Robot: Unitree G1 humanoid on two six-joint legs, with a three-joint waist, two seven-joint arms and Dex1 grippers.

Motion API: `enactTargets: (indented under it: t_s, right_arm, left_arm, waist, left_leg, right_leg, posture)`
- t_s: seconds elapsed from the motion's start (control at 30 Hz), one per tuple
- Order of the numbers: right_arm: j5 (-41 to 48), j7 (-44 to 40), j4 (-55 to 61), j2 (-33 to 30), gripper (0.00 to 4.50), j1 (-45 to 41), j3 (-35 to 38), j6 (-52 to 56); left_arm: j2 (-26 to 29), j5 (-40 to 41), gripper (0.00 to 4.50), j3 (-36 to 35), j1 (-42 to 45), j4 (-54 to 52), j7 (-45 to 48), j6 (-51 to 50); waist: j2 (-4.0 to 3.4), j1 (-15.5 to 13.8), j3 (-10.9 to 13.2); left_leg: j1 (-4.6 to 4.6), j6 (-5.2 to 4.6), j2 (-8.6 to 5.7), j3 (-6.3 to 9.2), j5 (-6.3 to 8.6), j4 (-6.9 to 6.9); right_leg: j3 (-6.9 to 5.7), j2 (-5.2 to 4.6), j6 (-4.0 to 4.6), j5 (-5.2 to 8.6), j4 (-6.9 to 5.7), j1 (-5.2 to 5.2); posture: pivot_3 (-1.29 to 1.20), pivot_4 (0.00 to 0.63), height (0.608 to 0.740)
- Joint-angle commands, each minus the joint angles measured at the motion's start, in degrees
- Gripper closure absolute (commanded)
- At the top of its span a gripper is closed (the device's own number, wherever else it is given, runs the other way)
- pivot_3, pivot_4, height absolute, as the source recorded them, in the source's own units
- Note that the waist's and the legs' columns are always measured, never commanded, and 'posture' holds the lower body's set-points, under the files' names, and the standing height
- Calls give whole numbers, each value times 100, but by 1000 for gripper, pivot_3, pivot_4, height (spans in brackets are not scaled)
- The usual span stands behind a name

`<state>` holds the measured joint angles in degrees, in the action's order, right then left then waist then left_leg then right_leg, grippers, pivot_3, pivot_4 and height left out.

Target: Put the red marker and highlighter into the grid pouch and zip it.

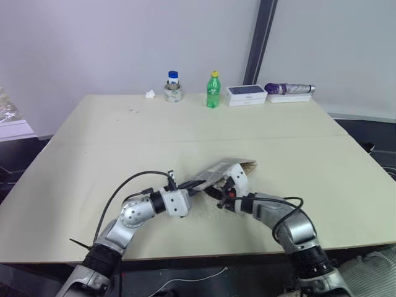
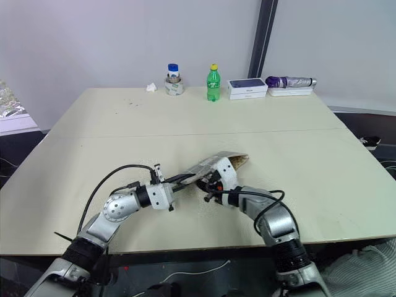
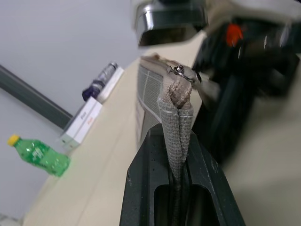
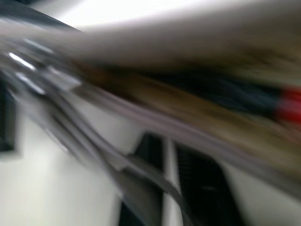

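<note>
Near the front of the table (image 1: 93, 124) the pouch (image 1: 228, 168) lay partly lifted, its near end raised off the top between the two arms. The left gripper (image 3: 178, 162) was clamped tight on the pouch's corner: from the left wrist camera the grey fabric edge ran down between the two black fingers (image 3: 143, 188), with a small metal zipper ring (image 3: 179, 69) just above the pinch. The right gripper (image 1: 224, 193) was pressed in against the same end of the pouch from the other side, fingers drawn close together. Whether they had caught the zipper pull or the cloth I could not tell, since the right wrist camera gave only a smear. In that smear a bit of red next to a black stretch showed (image 4: 289, 104), lying along tan fabric; it may have been the marker (image 4: 263, 101) inside the pouch, though I would not swear to it.

Along the far edge stood a green bottle (image 1: 213, 90) with a yellow cap, a small jar (image 1: 173, 86) with a blue lid, a crumpled white scrap (image 1: 150, 94), a white box (image 1: 246, 94), and a folded purple umbrella (image 1: 289, 89) on a second white box, all well apart from the pouch.
</note>
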<state>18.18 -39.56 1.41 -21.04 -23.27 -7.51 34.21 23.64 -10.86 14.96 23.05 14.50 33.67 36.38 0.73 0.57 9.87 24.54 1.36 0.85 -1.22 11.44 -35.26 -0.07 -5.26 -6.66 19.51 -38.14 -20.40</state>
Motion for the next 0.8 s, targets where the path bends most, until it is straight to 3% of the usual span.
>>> enactTargets:
  t_s: [0.03,0.3,0.47,0.57,0.77,0.8]
  right_arm:
    - [104,-316,110,-287,4407,8,209,-129]
    - [-10,-604,-647,-918,4407,-224,647,-579]
    - [150,-943,-435,-974,4407,-56,548,-627]
    - [652,-1102,186,-859,3565,194,616,-119]
    - [922,-849,763,-454,536,507,398,334]
    - [942,-744,738,-347,536,469,418,368]
  left_arm:
    - [54,-33,4500,-69,-7,-194,-116,53]
    - [317,-43,4500,-204,19,55,-184,149]
    - [385,-32,4500,-180,95,152,-217,197]
    - [390,-57,4500,-181,153,167,-236,208]
    - [415,-92,4500,-155,219,212,-211,247]
    - [416,-93,4500,-153,228,225,-208,249]
  waist:
    - [0,4,0]
    - [0,4,0]
    - [0,5,0]
    - [0,-4,0]
    - [0,2,0]
    - [0,3,0]
  left_leg:
    - [0,0,1,0,0,0]
    - [0,0,1,-1,0,0]
    - [0,0,2,-2,0,1]
    - [0,0,5,-1,0,1]
    - [0,0,7,2,0,0]
    - [0,0,6,2,0,0]
  right_leg:
    - [0,0,0,0,0,0]
    - [0,1,0,0,0,0]
    - [1,1,0,0,1,-1]
    - [1,1,0,0,1,0]
    - [0,-1,0,0,0,1]
    - [1,-1,0,0,0,1]
  posture:
    - [0,150,740]
    - [0,150,740]
    - [0,150,740]
    - [0,150,740]
    - [0,150,740]
    - [0,150,740]
